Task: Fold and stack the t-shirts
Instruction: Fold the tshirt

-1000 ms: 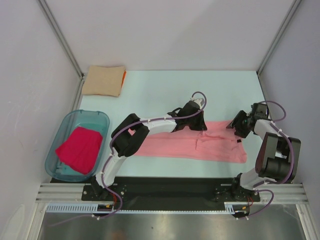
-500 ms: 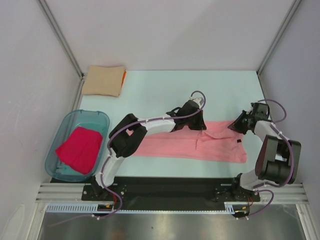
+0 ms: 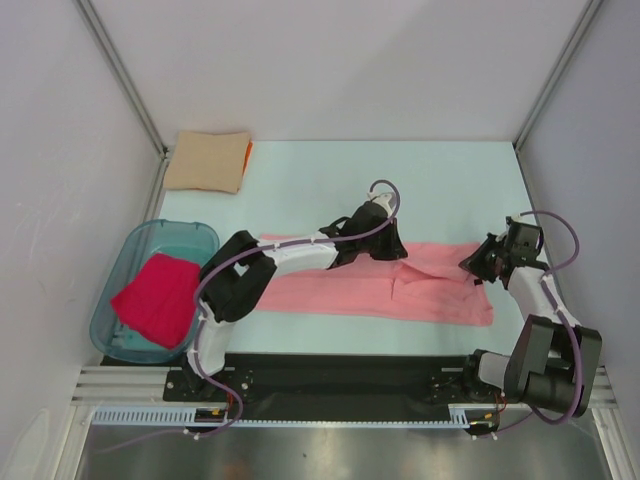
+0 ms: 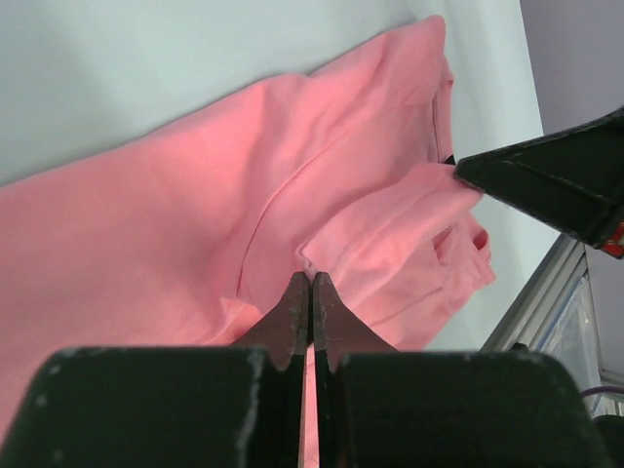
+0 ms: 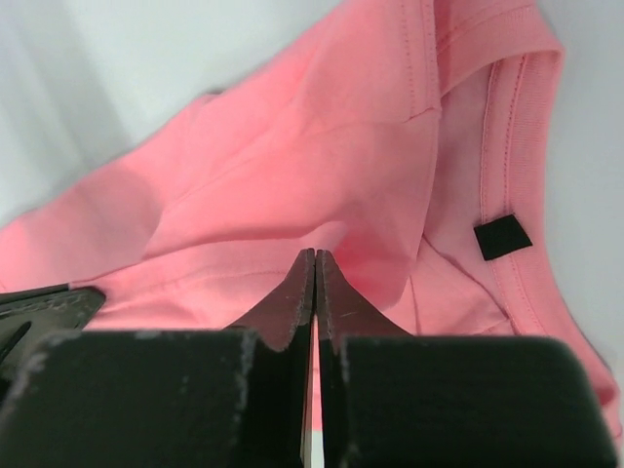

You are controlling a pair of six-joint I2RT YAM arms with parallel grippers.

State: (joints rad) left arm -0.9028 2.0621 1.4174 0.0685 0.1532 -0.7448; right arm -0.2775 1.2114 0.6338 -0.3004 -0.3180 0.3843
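Note:
The salmon-pink t-shirt (image 3: 340, 290) lies spread in a long strip across the near half of the table. My left gripper (image 3: 385, 247) is shut on its far edge near the middle, pinching a fold of pink cloth (image 4: 311, 278). At the shirt's right end my right gripper (image 3: 478, 266) is shut on a ridge of fabric (image 5: 316, 255), close to the collar with the small dark label (image 5: 502, 237). A folded tan t-shirt (image 3: 205, 160) lies at the back left, with an orange t-shirt's edge (image 3: 248, 152) showing beside it. A crimson-pink t-shirt (image 3: 158, 298) lies in the tub.
The translucent teal tub (image 3: 200, 238) stands at the left near the table's edge. Grey walls and metal posts close in the table on the left, back and right. The black rail (image 3: 340, 375) with both arm bases runs along the near edge.
My right gripper has shut on the shirt's right end and its arm has stretched out lower and to the right. The left gripper, still shut, has shifted slightly back and left.

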